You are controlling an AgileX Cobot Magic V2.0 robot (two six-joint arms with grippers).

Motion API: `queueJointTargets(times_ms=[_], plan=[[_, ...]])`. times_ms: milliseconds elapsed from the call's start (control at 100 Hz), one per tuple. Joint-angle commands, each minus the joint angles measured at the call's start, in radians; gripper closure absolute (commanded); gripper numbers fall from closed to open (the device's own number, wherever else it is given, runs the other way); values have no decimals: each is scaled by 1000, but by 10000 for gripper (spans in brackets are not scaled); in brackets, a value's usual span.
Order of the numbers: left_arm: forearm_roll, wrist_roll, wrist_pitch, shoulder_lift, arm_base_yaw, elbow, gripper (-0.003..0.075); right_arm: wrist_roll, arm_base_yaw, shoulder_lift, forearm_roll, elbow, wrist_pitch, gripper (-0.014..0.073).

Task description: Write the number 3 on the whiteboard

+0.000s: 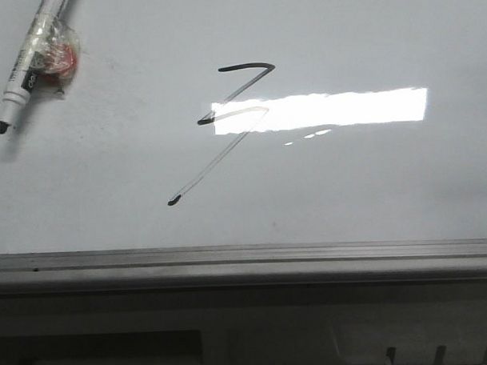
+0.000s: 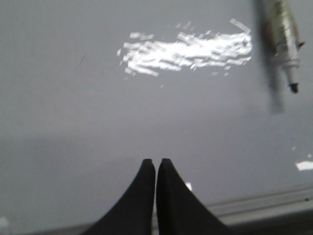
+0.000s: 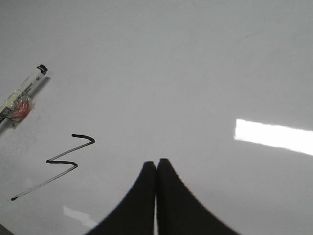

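Note:
The whiteboard (image 1: 372, 186) fills the front view, pale grey-white with a bright rectangular glare. The number 3 (image 1: 229, 119) is a thin dark zigzag at its middle, with a faint tail ending in a dot. It also shows in the right wrist view (image 3: 58, 164). An uncapped marker (image 1: 35, 58) lies on the board at the far left; it also shows in the left wrist view (image 2: 286, 46) and the right wrist view (image 3: 22, 100). My left gripper (image 2: 156, 160) is shut and empty above bare board. My right gripper (image 3: 156, 161) is shut and empty beside the 3.
A grey metal edge rail (image 1: 246, 258) runs along the board's near side; it also shows in the left wrist view (image 2: 274, 200). Below the rail is a dark bench front (image 1: 113, 347). Neither arm shows in the front view.

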Motion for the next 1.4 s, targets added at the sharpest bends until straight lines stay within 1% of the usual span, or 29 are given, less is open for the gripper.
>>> queueJointTargets(times_ms=[0, 30, 160, 1010, 1050, 1110, 1130, 1170, 1200, 1220, 1230, 1240, 1270, 1280, 1300, 1320, 1330, 1340, 1360, 1390], plan=[[-11, -76, 43, -23, 43, 14, 741, 1, -8, 3, -12, -27, -71, 644], [-13, -95, 70, -23, 53, 12, 741, 1, -8, 3, -12, -27, -71, 644], [-18, -107, 71, -23, 76, 12, 741, 1, -8, 3, -12, -27, -71, 644], [-18, -107, 68, -23, 76, 12, 741, 1, -8, 3, -14, -25, -57, 644], [-18, -107, 68, -23, 76, 12, 741, 1, -12, 3, -45, -21, -52, 644], [-18, -107, 68, -23, 76, 12, 741, 6, -35, 3, -170, 6, -84, 644], [-18, -107, 68, -23, 76, 12, 741, 25, -48, 3, -214, 14, -98, 644], [-18, -107, 68, -23, 76, 12, 741, 120, -84, 3, -273, 38, -110, 644], [-18, -107, 68, -23, 76, 12, 741, 227, -115, 3, -317, 56, -101, 644], [-18, -107, 68, -23, 76, 12, 741, 275, -140, 3, -346, 71, -88, 644], [-18, -107, 68, -23, 76, 12, 741, 353, -159, 3, -368, 81, -78, 644], [-18, -107, 68, -23, 76, 12, 741, 353, -168, 3, -368, 86, -72, 644], [-18, -107, 68, -23, 76, 12, 741, 489, -207, 3, -441, 106, -50, 644], [-18, -107, 68, -23, 76, 12, 741, 489, -217, 3, -458, 116, -44, 644], [-18, -107, 68, -23, 76, 12, 741, 590, -249, 2, -509, 132, -26, 644], [-18, -107, 68, -23, 76, 12, 741, 652, -281, -2, -561, 142, -11, 644], [-18, -107, 68, -23, 76, 12, 741, 652, -302, -2, -579, 141, -11, 644], [-18, -107, 68, -23, 76, 12, 741, 703, -313, -5, -615, 141, 26, 644], [-18, -107, 68, -23, 76, 12, 741, 740, -356, -11, -669, 135, 101, 644], [-18, -107, 68, -23, 76, 12, 741, 768, -393, -18, -730, 132, 145, 644]])
